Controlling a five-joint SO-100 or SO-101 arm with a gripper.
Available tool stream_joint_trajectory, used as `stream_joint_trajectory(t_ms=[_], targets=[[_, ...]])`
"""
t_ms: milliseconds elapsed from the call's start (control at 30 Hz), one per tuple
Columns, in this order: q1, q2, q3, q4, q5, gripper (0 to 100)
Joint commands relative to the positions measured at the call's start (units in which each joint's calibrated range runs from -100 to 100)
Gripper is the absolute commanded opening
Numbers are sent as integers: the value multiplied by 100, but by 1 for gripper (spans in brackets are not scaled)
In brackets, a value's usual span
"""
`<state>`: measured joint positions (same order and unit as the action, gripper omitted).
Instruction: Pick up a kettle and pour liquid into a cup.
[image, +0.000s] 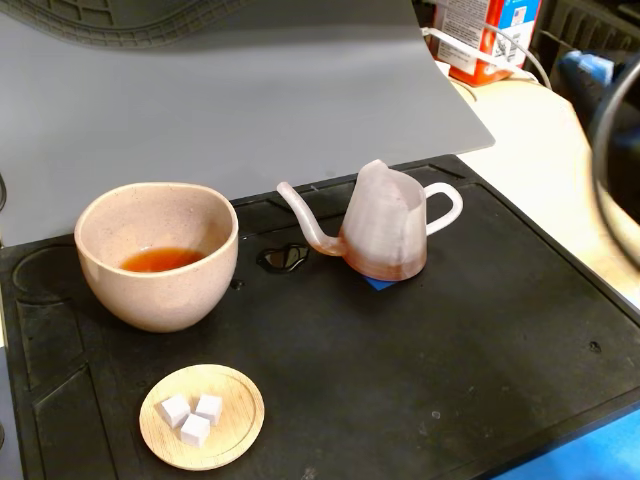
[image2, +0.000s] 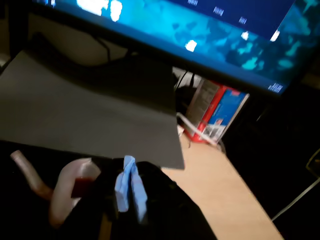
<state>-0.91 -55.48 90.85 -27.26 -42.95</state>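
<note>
pinkish-white plastic: the kettle (image: 385, 232) in the fixed view, upright on a black mat (image: 480, 360), a little to the right of centre, over a blue patch (image: 381, 283)
spout: thin gooseneck (image: 303, 221) pointing left toward the cup
handle: white loop (image: 445, 209) on the right side
cup (image: 157, 254): speckled beige bowl, left on the mat, well apart from the kettle
liquid (image: 161, 260): reddish-orange, shallow pool in the cup bottom; a darker tint low in the kettle body too
spill: small wet puddle (image: 284, 258) on the mat between cup and spout
wooden dish (image: 202, 416): front left, three white cubes (image: 192, 417) on it
backdrop: grey board (image: 220, 100) behind the mat, carton (image: 487, 35) top right on the counter (image: 545, 180)
arm: partly seen at the top right edge
wrist view: dark and blurred; kettle (image2: 67, 192) bottom left, spout (image2: 29, 173) up-left
pincer (image2: 131, 190): blue-taped finger just right of the kettle; shut, holding nothing
behind: grey board (image2: 90, 115), carton (image2: 217, 114), lit screen (image2: 200, 30)
</note>
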Motion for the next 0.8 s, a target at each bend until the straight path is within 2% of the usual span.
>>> stream_joint_trajectory(t_ms=[0, 133, 233, 400, 633, 767], targets=[[64, -1252, -38, 1624, -94, 1], [64, -2131, -19, 2973, -283, 1], [56, -2507, 316, 3146, -530, 1], [41, -3027, 915, 3362, -640, 1], [56, -3795, 915, 5705, -1034, 1], [56, -4051, 915, 6924, -1065, 1]])
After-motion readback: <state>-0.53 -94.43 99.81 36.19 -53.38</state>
